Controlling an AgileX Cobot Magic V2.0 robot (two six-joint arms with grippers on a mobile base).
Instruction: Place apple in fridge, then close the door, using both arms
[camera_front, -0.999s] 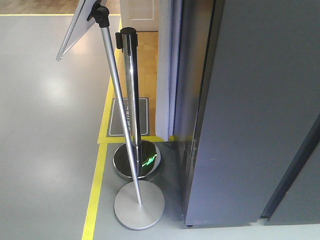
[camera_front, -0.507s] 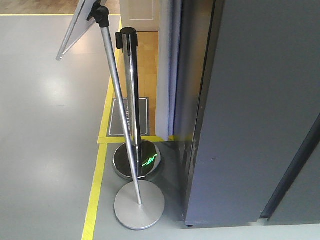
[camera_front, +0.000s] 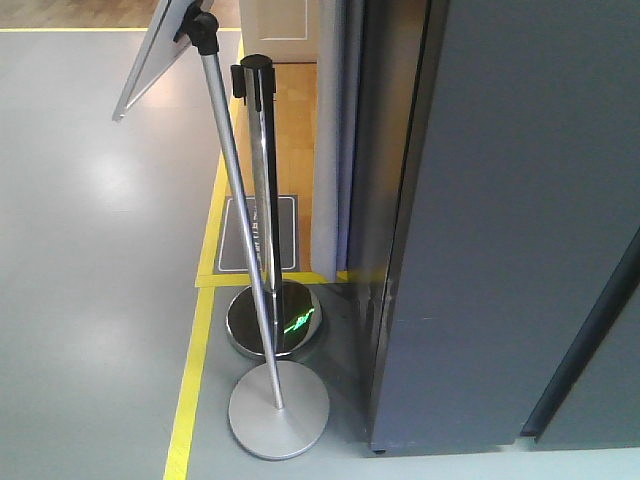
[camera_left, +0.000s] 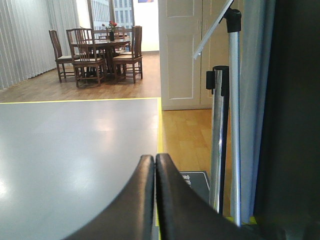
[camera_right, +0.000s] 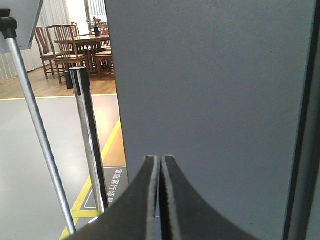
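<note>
Front view looks down; both wrist views look level, sharing the stanchion post (camera_front: 262, 190).

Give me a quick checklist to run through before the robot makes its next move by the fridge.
1. Left hand free: ok, fingers pressed together with nothing between them.
2. Right hand free: ok, fingers together, empty, pointing at the fridge's grey outer panel.
3. Apple located: cannot tell, it shows in no view.
4. Door closed: cannot tell; only grey outer panels with a dark slanted gap at the right of the front view, no white interior visible.
5. Obstacles on the left: not ok, a slanted sign pole and a chrome barrier post stand close beside the fridge.
6. Floor in front: ok, bare grey floor with a yellow line.
</note>
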